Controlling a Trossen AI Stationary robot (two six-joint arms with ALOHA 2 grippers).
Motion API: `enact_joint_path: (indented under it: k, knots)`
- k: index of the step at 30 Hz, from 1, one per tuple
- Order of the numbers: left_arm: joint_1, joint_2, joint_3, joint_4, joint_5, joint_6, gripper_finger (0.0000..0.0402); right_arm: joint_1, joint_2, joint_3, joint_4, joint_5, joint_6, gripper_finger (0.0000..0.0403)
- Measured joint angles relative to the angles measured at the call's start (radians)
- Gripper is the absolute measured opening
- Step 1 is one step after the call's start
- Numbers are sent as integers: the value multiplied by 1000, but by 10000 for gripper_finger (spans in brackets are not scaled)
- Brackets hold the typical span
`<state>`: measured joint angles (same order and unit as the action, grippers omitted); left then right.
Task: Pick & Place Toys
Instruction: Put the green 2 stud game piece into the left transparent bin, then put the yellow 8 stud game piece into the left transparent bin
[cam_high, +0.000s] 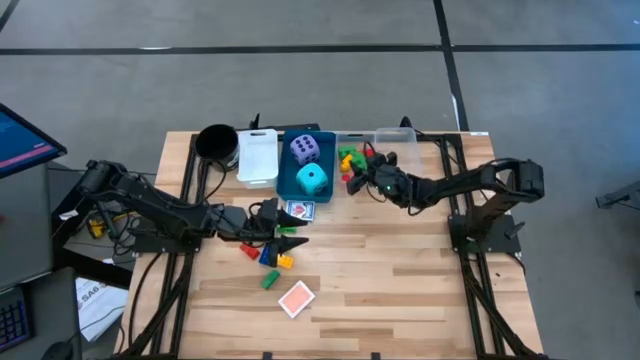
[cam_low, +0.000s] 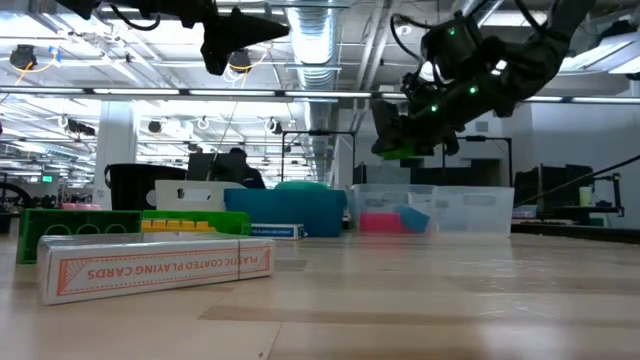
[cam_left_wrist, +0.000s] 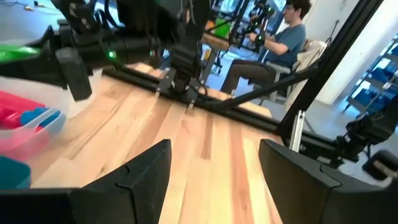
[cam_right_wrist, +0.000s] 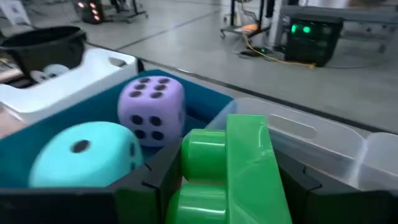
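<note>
1. Counter (cam_high: 400, 280): pale wooden slats, with a dark arm entering from each side.
2. Blue bin (cam_high: 290, 182): at 12 o'clock of the counter's middle, holding a purple die (cam_high: 305, 149) and a cyan die (cam_high: 312, 179) one behind the other; a white bin (cam_high: 257, 158) touches it at 9 o'clock, and a black cup (cam_high: 215, 142) stands beyond that.
3. Clear bin (cam_high: 395, 137): at 3 o'clock of the blue bin, with coloured bricks inside.
4. Right gripper (cam_high: 368, 177): raised over the clear bin; fingers clamped on a green brick (cam_right_wrist: 227, 174).
5. Left gripper (cam_high: 292, 236): raised over the loose bricks (cam_high: 270, 258) near the counter's middle; fingers parted, holding nothing.
6. Red-backed card box (cam_high: 296, 298): lies alone at 6 o'clock of the loose bricks.
7. Second card pack (cam_high: 299, 210): flat, just in front of the blue bin.
</note>
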<state>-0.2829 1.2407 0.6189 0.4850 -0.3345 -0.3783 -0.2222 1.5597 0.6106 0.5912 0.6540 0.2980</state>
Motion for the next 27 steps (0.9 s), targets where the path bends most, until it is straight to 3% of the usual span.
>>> enact_joint_path:
  k: [2,8,13,19,27]
  knots:
    - [0,0,0,-23,0,0,237,-2,0,0,-4,-4,-1,174]
    - [0,0,0,-63,0,0,237,-5,6,2,0,-29,43,288]
    - [0,0,0,-63,0,0,237,-19,8,2,-11,-30,43,342]
    - [0,0,0,-66,-1,0,237,75,8,2,40,-113,-29,346]
    - [0,0,0,-66,-1,0,237,335,7,2,30,-83,-69,314]
